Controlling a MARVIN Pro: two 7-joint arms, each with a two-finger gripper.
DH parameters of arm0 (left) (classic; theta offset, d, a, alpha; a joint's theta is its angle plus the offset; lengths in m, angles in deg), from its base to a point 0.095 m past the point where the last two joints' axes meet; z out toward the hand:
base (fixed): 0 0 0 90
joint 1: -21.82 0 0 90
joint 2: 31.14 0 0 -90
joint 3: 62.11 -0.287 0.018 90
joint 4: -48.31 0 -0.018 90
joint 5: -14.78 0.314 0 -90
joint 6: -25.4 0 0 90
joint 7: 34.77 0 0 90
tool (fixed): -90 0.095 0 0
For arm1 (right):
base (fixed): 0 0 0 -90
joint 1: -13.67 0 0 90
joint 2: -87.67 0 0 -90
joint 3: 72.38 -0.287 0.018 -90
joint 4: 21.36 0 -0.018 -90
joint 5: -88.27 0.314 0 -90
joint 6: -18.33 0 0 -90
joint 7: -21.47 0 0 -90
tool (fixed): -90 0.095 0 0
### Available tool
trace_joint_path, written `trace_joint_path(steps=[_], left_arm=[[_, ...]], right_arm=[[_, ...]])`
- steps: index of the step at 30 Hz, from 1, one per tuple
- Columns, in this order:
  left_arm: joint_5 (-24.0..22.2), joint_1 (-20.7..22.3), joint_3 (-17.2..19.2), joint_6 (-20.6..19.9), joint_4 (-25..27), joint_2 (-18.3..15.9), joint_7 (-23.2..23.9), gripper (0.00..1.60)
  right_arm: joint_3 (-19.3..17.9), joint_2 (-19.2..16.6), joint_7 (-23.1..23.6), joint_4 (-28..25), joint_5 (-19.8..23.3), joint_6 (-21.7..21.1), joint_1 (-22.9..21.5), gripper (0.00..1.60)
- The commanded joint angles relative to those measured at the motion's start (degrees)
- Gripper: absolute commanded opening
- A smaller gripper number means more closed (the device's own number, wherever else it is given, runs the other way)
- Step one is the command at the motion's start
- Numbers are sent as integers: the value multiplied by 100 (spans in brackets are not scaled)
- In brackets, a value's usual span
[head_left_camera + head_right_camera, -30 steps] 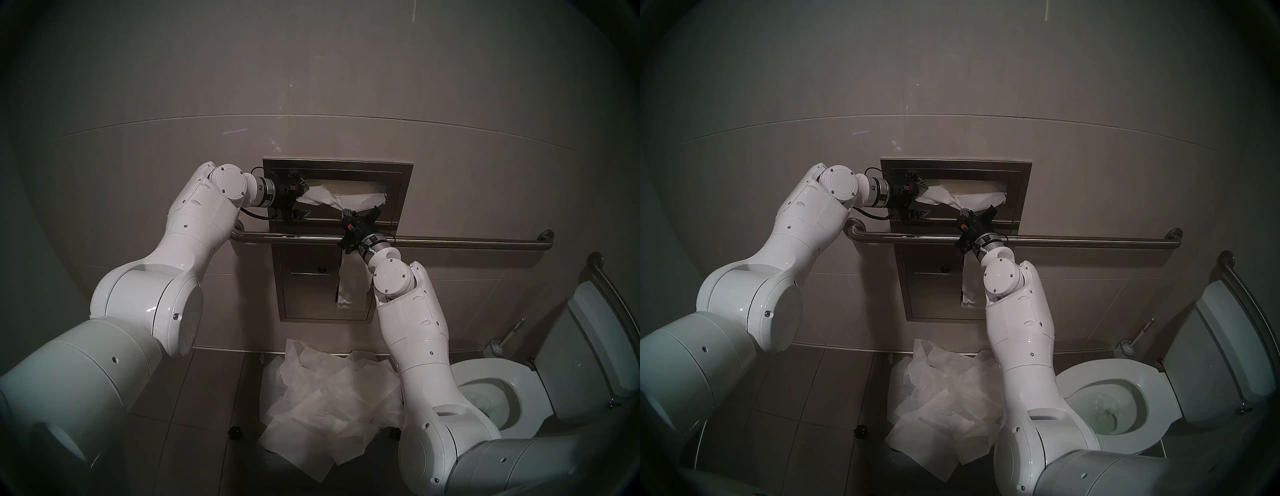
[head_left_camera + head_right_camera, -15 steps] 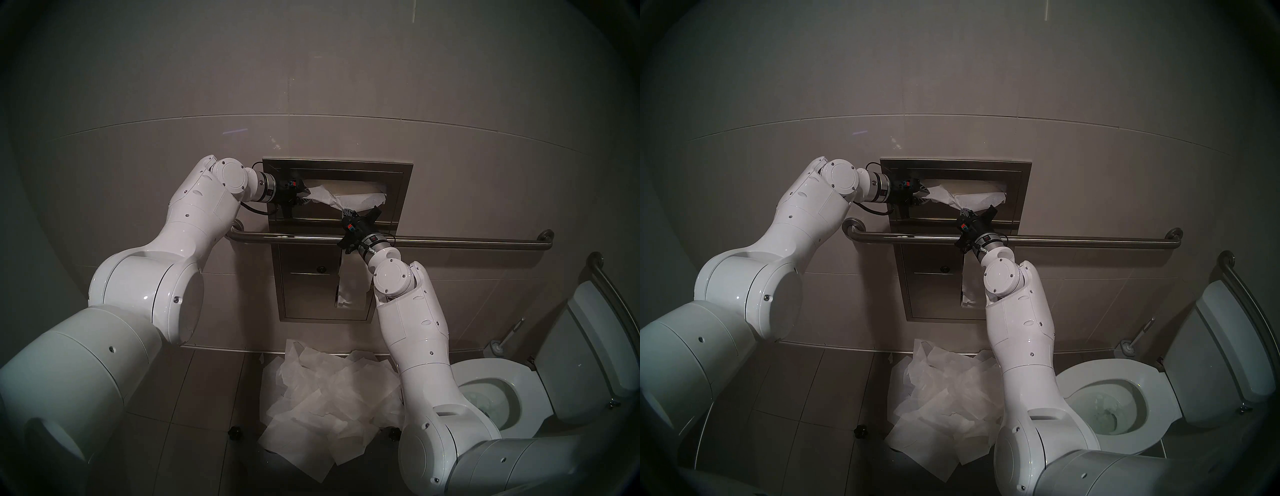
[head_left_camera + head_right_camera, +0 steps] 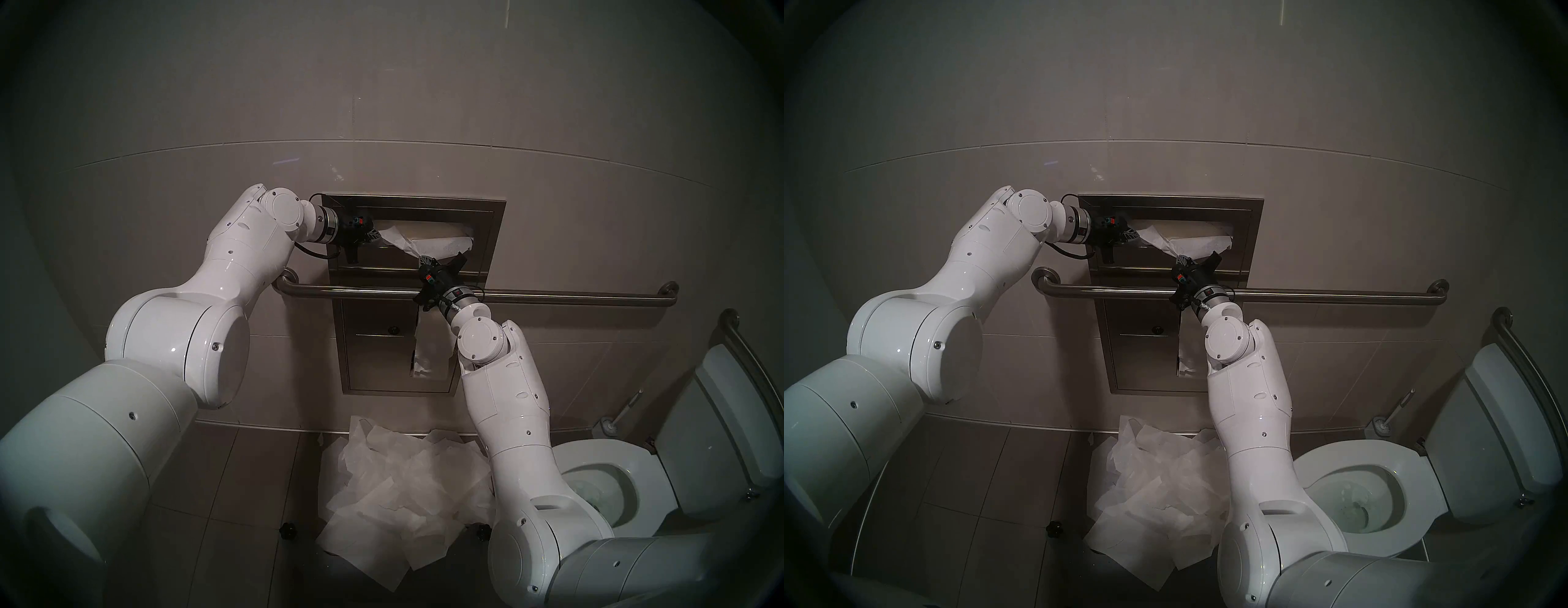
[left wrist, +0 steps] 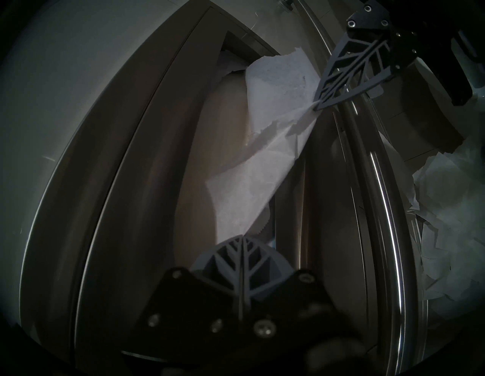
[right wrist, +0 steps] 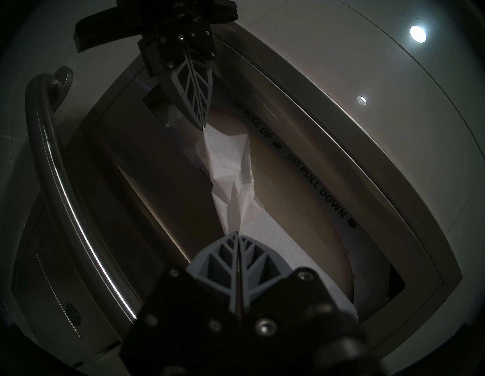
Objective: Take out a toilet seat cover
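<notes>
Both grippers pinch one seat cover at the slot of the steel dispenser set into the tiled wall. The left gripper — fingers pressed together on the sheet's left end — sits at the slot's left edge; in the left wrist view its fingertips meet on the paper. The right gripper, lower and nearer the slot's middle, is likewise clamped on the sheet, its fingertips closed over a gathered fold. Between the two grips the cover hangs crinkled and twisted, its upper part still inside the slot. A printed strip along the slot's edge reads "FIRST PULL UP, THEN PULL DOWN". A grab bar runs across the dispenser below the slot; the right wrist crosses in front of it. A narrow strip of toilet paper hangs over the lower panel. On the floor beneath lies a heap of loose white sheets — just left of the toilet, whose seat is down.
</notes>
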Motion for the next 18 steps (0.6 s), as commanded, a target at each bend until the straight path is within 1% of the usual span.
trace_joint_path(steps=[1,10,18], left_arm=[[18,577,9,125,-100,27,-128,0],[44,740,50,236,-332,20,-177,0],[0,799,73,531,-545,112,-191,0]], right_arm=[[11,-4,-65,-229,-1,42,-231,0],[13,-5,-69,-242,-2,45,-231,0],[19,-7,-78,-286,-11,47,-224,0]])
